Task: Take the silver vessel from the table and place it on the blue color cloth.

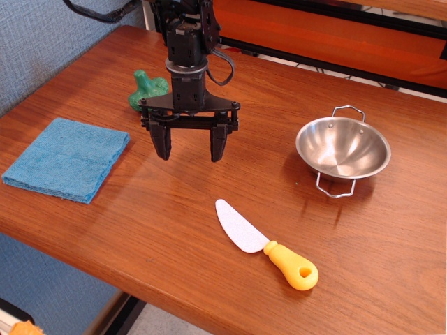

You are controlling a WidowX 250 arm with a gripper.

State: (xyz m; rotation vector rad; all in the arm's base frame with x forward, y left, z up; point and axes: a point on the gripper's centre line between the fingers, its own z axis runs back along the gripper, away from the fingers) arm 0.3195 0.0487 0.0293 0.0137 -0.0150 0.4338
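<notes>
The silver vessel (342,149) is a shiny steel bowl with two wire loop handles. It stands upright and empty on the right side of the table (174,230). The blue cloth (68,158) lies flat and folded at the left edge. My gripper (190,150) hangs over the middle of the table, between cloth and bowl. Its two black fingers are spread wide and hold nothing. It is well to the left of the bowl and not touching it.
A toy knife (264,243) with a white blade and yellow handle lies in front of the gripper, near the front edge. A green toy (147,88) sits behind the gripper. An orange panel (335,28) runs along the back edge.
</notes>
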